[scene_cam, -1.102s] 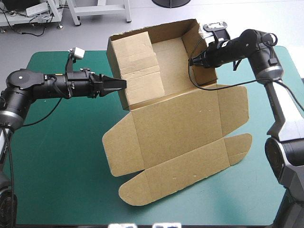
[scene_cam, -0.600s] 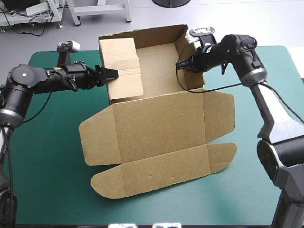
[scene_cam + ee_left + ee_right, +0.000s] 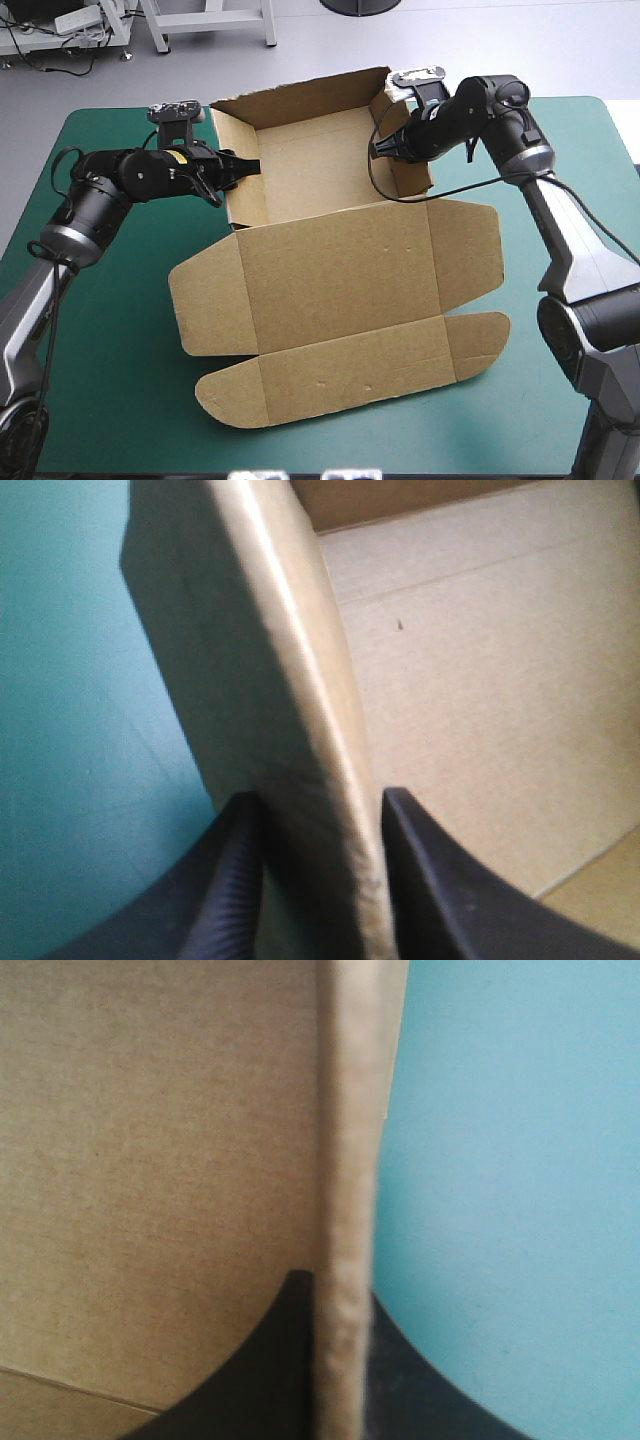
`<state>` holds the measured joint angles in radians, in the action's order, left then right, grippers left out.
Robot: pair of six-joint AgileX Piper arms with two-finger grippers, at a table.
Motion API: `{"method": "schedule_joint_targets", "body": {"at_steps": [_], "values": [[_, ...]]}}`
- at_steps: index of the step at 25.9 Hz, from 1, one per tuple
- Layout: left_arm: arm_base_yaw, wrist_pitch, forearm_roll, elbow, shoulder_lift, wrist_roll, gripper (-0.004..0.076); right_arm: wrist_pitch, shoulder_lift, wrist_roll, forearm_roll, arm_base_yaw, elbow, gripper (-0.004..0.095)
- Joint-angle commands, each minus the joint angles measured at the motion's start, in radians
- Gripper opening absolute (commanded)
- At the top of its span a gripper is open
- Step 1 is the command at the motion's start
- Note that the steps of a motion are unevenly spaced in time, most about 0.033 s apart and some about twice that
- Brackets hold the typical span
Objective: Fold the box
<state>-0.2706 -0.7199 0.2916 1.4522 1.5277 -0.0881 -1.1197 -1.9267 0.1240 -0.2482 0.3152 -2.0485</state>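
Left gripper (image 3: 248, 165) is still closing on 1 wall of the box (image 3: 335, 270), right gripper pinches another, lid flat.

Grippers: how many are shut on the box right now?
1. The left gripper is still closing on the box at its left side wall; the right gripper pinches its right side wall.

The box (image 3: 330, 300) is plain brown board, matt and dry-looking. Its flat lid at six o'clock is smooth apart from pressed score lines. Up close, the wall edge held by the right end effector (image 3: 375, 149) looks fibrous and slightly rough. The wall at nine o'clock catches a faint sheen between the fingers (image 3: 235, 880) of the left end effector (image 3: 256, 164), which are matt black and finely ribbed. The surface's teal-green cover (image 3: 120, 400) is smooth and matt.
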Motion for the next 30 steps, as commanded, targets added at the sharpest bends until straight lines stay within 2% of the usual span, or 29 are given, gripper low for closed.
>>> {"method": "schedule_joint_targets", "body": {"at_steps": [1, 2, 4, 8, 10, 16, 20, 30], "values": [[-0.051, 0.07, -0.024, 0.05, 0.01, -0.019, -0.0004, -0.063, 0.062, 0.03, -0.097, 0.03, -0.032, -0.0023], [-0.051, 0.019, -0.054, 0.067, 0.03, -0.018, -0.0002, -0.11, 0.062, 0.03, -0.052, 0.03, -0.032, -0.0023], [-0.051, -0.101, -0.085, 0.094, 0.07, 0.016, -0.0003, -0.131, 0.063, 0.01, 0.024, 0.036, -0.012, -0.0023], [-0.051, -0.389, -0.158, 0.175, 0.154, 0.079, -0.0003, -0.132, 0.063, 0.019, -0.006, 0.036, 0.114, -0.0023], [-0.051, -0.438, -0.163, 0.203, 0.179, 0.108, -0.0003, -0.132, 0.063, 0.021, 0.001, 0.036, 0.186, -0.0023], [-0.051, -0.525, -0.168, 0.241, 0.223, 0.177, -0.0003, -0.132, 0.073, 0.031, 0.014, 0.051, 0.364, -0.0023], [-0.051, -0.562, -0.19, 0.241, 0.254, 0.181, -0.0003, -0.132, 0.088, 0.031, 0.06, 0.06, 0.408, -0.0024], [-0.053, -0.562, -0.172, 0.218, 0.35, 0.196, -0.0003, -0.132, 0.095, 0.01, 0.189, 0.06, 0.41, -0.0024]]}}
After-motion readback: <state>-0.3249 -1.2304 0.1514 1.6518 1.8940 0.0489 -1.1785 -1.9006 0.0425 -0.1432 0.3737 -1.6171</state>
